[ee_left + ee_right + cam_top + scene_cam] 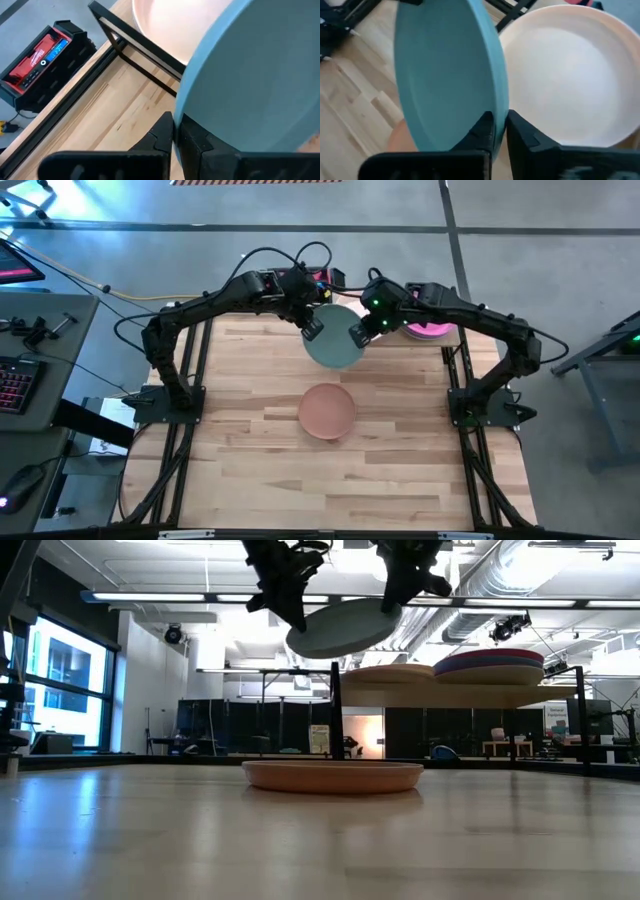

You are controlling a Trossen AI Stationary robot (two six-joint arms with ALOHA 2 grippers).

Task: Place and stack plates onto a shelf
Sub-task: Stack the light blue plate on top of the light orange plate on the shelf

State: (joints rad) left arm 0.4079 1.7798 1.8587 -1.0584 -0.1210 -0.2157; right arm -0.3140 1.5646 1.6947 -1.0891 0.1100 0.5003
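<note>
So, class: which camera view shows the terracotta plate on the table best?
The high view: the terracotta plate shows as a whole disc, alone on the table. The low view gives only its side profile; the right wrist view catches a blurred sliver; the left wrist view misses it.

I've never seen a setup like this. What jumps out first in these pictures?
Two dark arms meet at the table's far edge, the left hand and right hand each pinching an opposite rim of one mint plate held in the air. Below them a terracotta plate sits alone mid-table. Behind, on the raised shelf, a cream plate lies beside a colourful stack.
</note>
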